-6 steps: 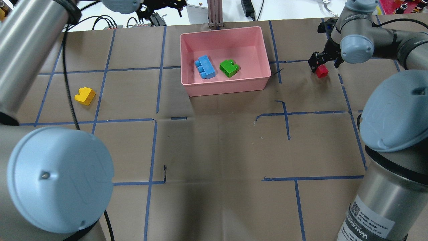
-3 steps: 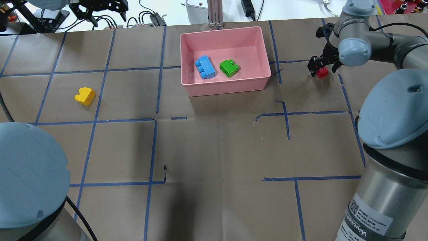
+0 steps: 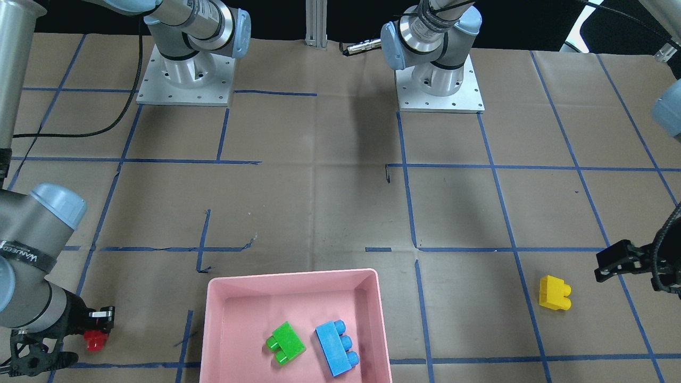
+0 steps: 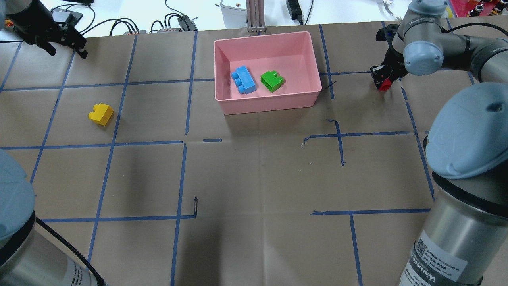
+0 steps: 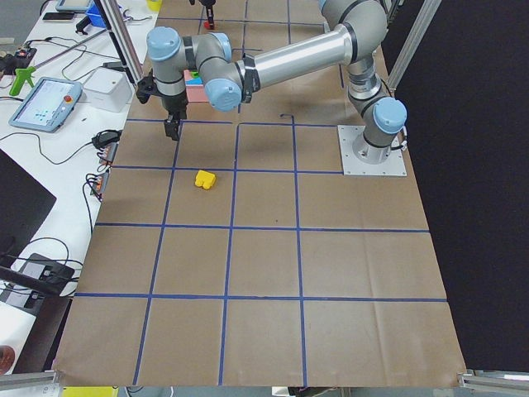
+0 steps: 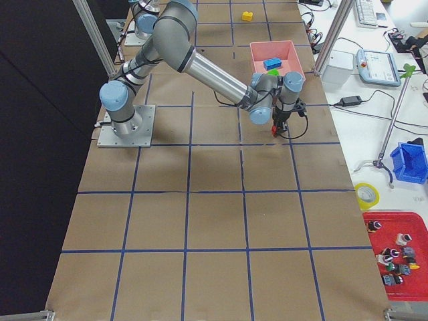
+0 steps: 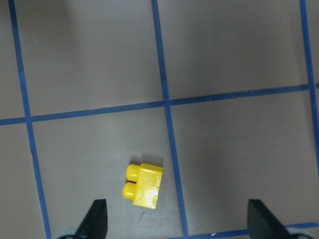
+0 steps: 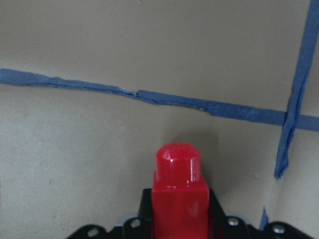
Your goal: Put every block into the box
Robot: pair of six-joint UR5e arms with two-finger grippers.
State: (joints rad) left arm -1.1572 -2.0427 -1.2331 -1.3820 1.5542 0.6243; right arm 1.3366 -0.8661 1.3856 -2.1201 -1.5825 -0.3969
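A glossy red one-stud brick (image 8: 178, 191) is clamped in the right jaws, outside the pink box (image 4: 268, 104); the yellow brick (image 7: 143, 185) is seen on the counter (image 4: 258, 171) below wide-open, empty left jaws; "WANLEED" is printed on the right arm (image 3: 22, 256)

A big table covered in brown paper (image 4: 258, 178) has blue tape lines (image 4: 151, 142) across it. Beside the table runs a white bench (image 6: 348, 134) with black cables (image 4: 119, 24), a small screen (image 5: 45, 103) and a red tray of little parts (image 6: 394, 251).
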